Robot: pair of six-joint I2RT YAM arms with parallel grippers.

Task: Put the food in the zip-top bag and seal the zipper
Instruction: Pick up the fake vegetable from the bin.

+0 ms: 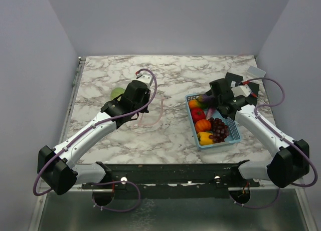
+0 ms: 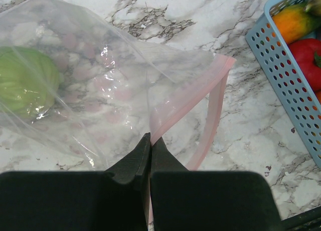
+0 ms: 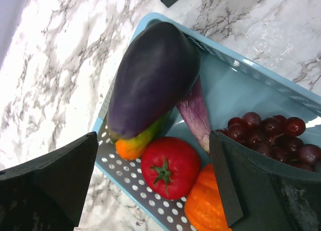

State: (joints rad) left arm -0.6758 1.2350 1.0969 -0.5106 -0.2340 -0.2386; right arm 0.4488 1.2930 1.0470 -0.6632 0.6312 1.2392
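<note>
Cabbage [image 2: 25, 85] is inside the bag [image 2: 100, 70], which lies left of the middle of the bench [image 1: 170, 141], its mouth turned toward the basket [image 1: 220, 144]. Left jaws are clenched on the zipper [image 2: 190, 93], and the mouth gapes. Right jaws are released wide and hang over the basket near the right edge, holding nothing. Eggplant [image 3: 150, 75], tomato [image 3: 170, 166], pumpkin [image 3: 203, 201], pepper [image 1: 204, 137] and grapes [image 3: 271, 131] lie in it. I judge the task is at an early stage: one piece is bagged, and the others and the sealing are left.

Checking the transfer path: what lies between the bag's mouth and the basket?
Only bare marble table separates zipper and basket; the left wrist view shows it.
</note>
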